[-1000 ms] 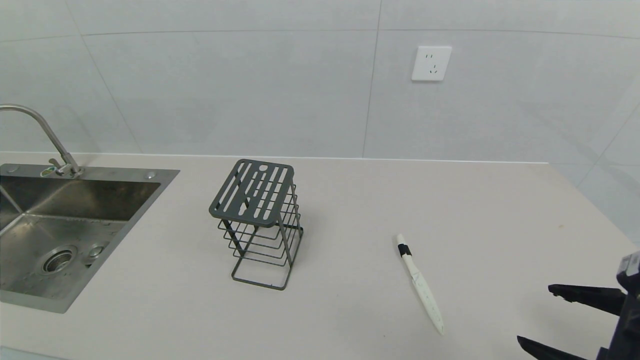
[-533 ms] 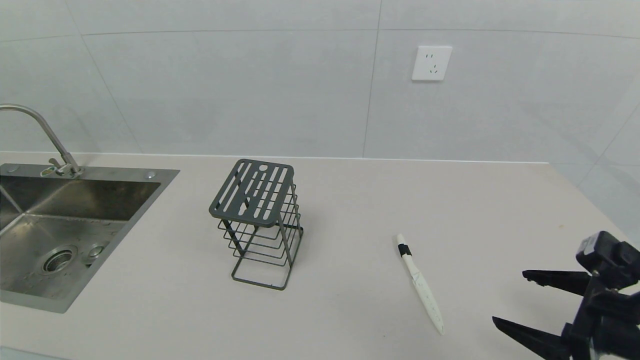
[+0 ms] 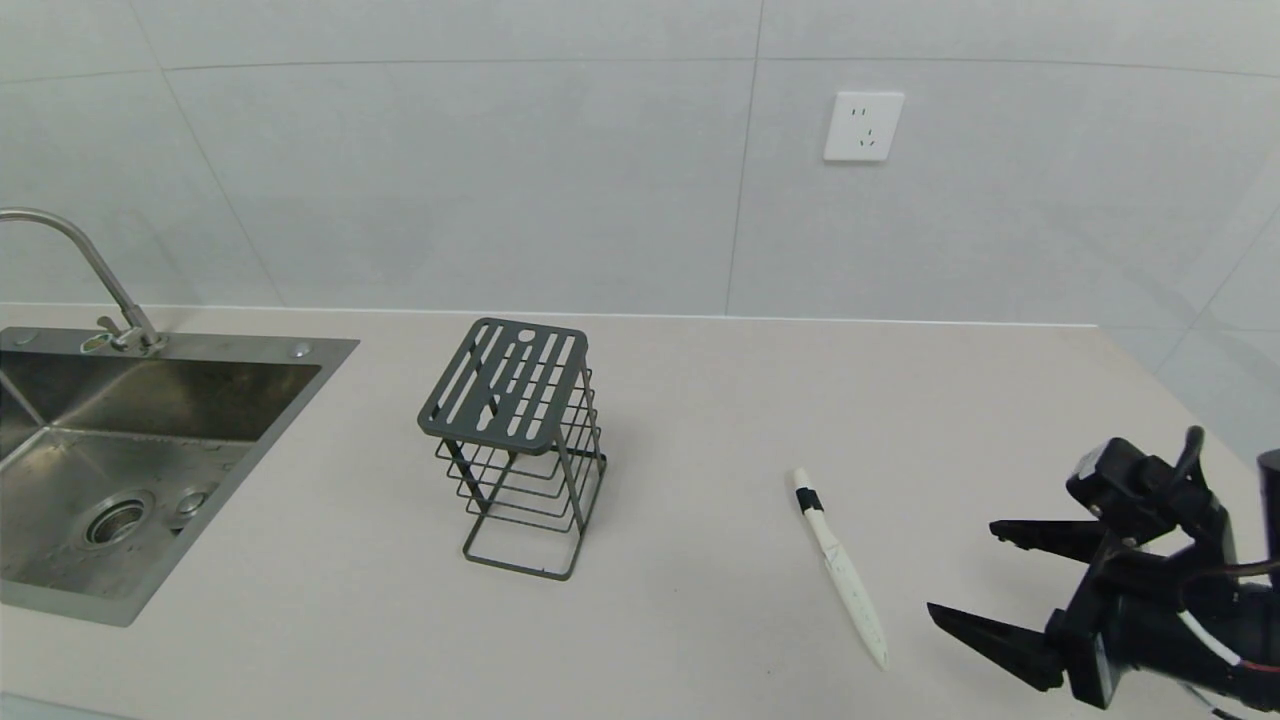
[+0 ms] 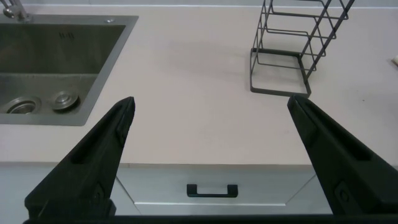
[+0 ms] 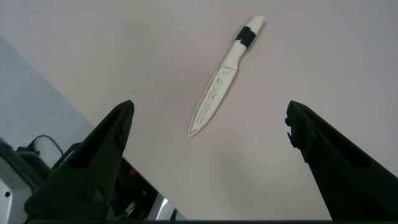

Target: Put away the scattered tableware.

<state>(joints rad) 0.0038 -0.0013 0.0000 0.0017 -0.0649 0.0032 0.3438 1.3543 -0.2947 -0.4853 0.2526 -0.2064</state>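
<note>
A white knife (image 3: 840, 566) with a black band on its handle lies flat on the pale counter (image 3: 700, 420), blade toward the front edge; the right wrist view has the knife (image 5: 224, 79) ahead of its fingers. A dark wire knife rack (image 3: 518, 443) with a slotted top stands left of it, and the rack's base (image 4: 289, 59) is in the left wrist view. My right gripper (image 3: 960, 575) hovers open to the right of the blade tip, a short way off. My left gripper (image 4: 208, 106) is open over the counter's front edge, nothing between its fingers.
A steel sink (image 3: 120, 450) with a curved tap (image 3: 80, 270) is set into the counter at the left. A wall socket (image 3: 863, 126) sits on the tiled wall behind. Below the counter's front edge there is a drawer with a black handle (image 4: 211, 190).
My right gripper has come in from the lower right edge, moving left and slightly up toward the knife, still open. Knife and rack have not moved.
</note>
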